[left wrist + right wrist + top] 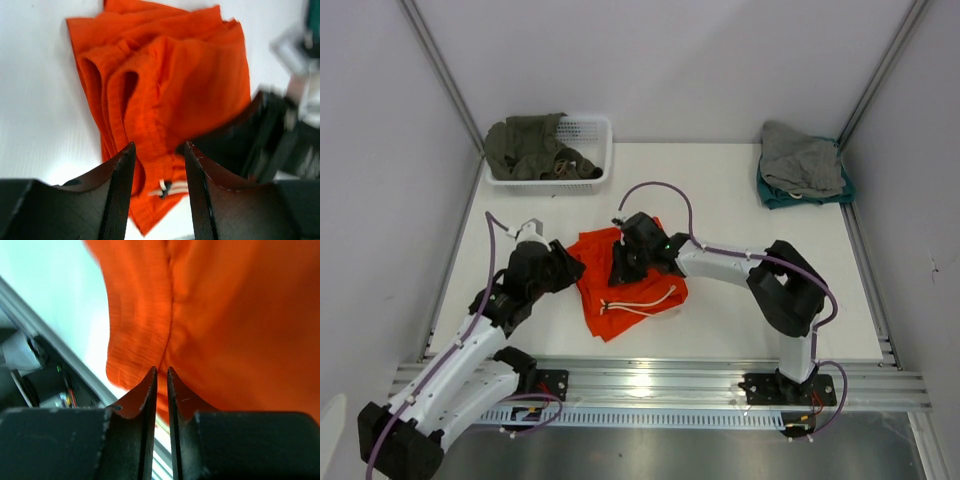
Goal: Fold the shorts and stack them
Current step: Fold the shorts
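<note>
The orange shorts (pixel 602 288) lie bunched in the middle of the white table, their white drawstring (pixel 645 300) towards the near side. My right gripper (pixel 620 268) is down on their middle. In the right wrist view its jaws (pixel 162 369) stand almost together, holding nothing. My left gripper (pixel 575 268) is at the shorts' left edge. It hangs open (pixel 159 145) above the waistband of the shorts (pixel 200 75), with the drawstring knot (pixel 167 187) showing between its fingers and nothing held.
A white basket (pixel 592 132) at the back left holds an olive-green garment (pixel 530 148). Grey (pixel 802 158) and teal (pixel 775 196) garments are piled at the back right. A metal rail (pixel 660 375) runs along the near table edge.
</note>
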You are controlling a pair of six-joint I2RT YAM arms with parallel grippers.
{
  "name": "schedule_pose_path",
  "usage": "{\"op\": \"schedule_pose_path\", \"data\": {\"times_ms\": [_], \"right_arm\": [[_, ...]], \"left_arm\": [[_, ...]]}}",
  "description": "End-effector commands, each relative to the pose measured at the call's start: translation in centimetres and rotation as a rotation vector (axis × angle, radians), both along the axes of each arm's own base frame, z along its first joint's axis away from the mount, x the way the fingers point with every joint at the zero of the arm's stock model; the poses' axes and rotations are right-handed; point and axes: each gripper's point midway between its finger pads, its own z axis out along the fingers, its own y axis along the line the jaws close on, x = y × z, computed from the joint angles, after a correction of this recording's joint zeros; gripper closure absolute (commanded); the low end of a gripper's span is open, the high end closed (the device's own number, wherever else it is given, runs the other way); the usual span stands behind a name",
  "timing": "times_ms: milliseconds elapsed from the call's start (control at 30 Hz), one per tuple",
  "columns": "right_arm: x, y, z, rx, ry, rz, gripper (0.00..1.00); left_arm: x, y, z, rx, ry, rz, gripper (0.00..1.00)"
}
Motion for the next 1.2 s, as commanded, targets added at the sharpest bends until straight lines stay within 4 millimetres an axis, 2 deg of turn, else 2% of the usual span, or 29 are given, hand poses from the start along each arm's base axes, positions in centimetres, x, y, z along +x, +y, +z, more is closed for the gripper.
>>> {"op": "schedule_pose_path", "data": {"times_ms": [0, 33, 100, 167, 200, 267, 367, 400, 433, 467, 567, 700, 767, 933, 967, 1033, 1067, 1100, 1133, 1167], "right_arm": [[-1.6, 1.7, 4.1, 0.172, -0.061, 0.030, 0.85], [-2.5, 1.7, 3.5, 0.170, -0.054, 0.040, 0.85], [-2.7, 2.1, 3.8, 0.187, -0.077, 0.037, 0.85], [-3.5, 2.1, 3.0, 0.186, -0.062, 0.044, 0.86], [-3.7, 2.4, 3.1, 0.203, -0.066, 0.046, 0.87], [-4.2, 2.6, 2.6, 0.217, -0.050, 0.058, 0.87], [-4.9, 3.1, 1.8, 0.182, -0.063, 0.078, 0.87], [-5.1, 2.9, 0.9, 0.145, -0.058, 0.073, 0.87], [-5.3, 2.8, -0.4, 0.112, -0.046, 0.074, 0.87], [-5.5, 2.9, -1.0, 0.098, -0.040, 0.079, 0.87], [-6.3, 2.4, -3.5, 0.046, -0.009, 0.084, 0.87], [-6.4, 1.6, -4.7, 0.005, -0.013, 0.079, 0.86], [-6.1, 1.5, -4.1, 0.015, -0.028, 0.073, 0.85], [-4.7, 1.5, -1.8, 0.066, -0.050, 0.062, 0.82], [-4.6, 1.7, -1.1, 0.089, -0.048, 0.070, 0.81], [-3.6, 1.3, 0.9, 0.129, -0.065, 0.056, 0.76], [-3.3, 1.0, 2.6, 0.163, -0.078, 0.060, 0.74], [-2.8, 0.7, 3.6, 0.182, -0.087, 0.052, 0.65], [-1.5, -0.2, 4.5, 0.201, -0.094, 0.028, 0.60], [-1.3, -0.8, 5.2, 0.220, -0.089, 0.031, 0.56]], "left_arm": [[2.6, -0.6, 0.6, -0.026, -0.041, -0.036, 0.53], [3.3, -0.6, 0.9, -0.035, -0.054, -0.034, 0.53], [4.2, -1.3, 0.0, -0.045, -0.034, -0.058, 0.53], [5.2, -1.8, -0.3, -0.074, -0.040, -0.068, 0.54], [5.5, -1.7, -1.5, -0.081, -0.011, -0.060, 0.54], [6.3, -2.7, -1.3, -0.150, -0.036, -0.094, 0.55], [7.3, -3.2, -1.9, -0.168, -0.028, -0.099, 0.55], [7.5, -3.3, -2.2, -0.161, -0.018, -0.099, 0.55], [7.6, -3.1, -3.5, -0.148, 0.014, -0.094, 0.55], [7.8, -3.0, -3.7, -0.150, 0.012, -0.092, 0.55], [7.1, -2.4, -6.4, -0.165, 0.062, -0.072, 0.55], [6.4, -0.8, -9.0, -0.160, 0.105, -0.025, 0.56], [5.8, -0.2, -10.4, -0.153, 0.118, -0.009, 0.56], [6.3, 0.0, -11.1, -0.132, 0.121, -0.014, 0.56], [7.1, -0.3, -10.3, -0.140, 0.099, -0.020, 0.56], [7.3, -0.4, -10.0, -0.143, 0.093, -0.031, 0.56], [7.9, -0.6, -9.1, -0.147, 0.073, -0.040, 0.56], [8.1, -0.7, -8.4, -0.147, 0.055, -0.048, 0.55], [8.2, -0.7, -8.0, -0.143, 0.051, -0.051, 0.55], [8.7, -0.7, -7.1, -0.137, 0.030, -0.053, 0.55]]}}
